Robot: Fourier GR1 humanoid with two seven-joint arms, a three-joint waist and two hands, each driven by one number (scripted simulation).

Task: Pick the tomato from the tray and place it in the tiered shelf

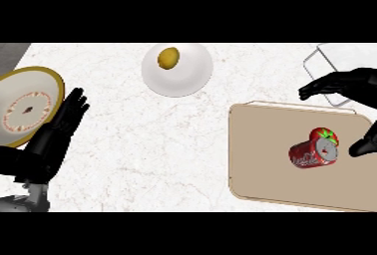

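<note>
Head view looking steeply down on a white marbled desk [147, 149]. A tan tray [273, 179] is lying at the right side, running off the right edge of the view. On it a red soda can [310, 154] is lying on its side, silver end facing right, and the tomato [324, 134] is sitting just behind the can, touching or nearly touching it, red with a green stem top, partly hidden by the can. The right hand [346, 84] is hanging over the tray's far right corner, fingers spread and pointing left, thumb [362, 147] reaching down just right of the can and tomato; the hand is open and is holding nothing, and no finger is touching the tomato as far as this view shows. Behind the right hand a grey wire-frame thing [324, 69], probably the tiered shelf, is showing at the upper right edge, mostly cut off and covered by the hand. At top centre a white plate [188, 74] is carrying a yellow lemon-like fruit [169, 58]. At the left edge a gold-rimmed plate [29, 107] with a red patterned ring is sitting partly out of view. The left hand [66, 117] is resting just right of that plate, fingers straight and up, open, holding nothing.
</note>
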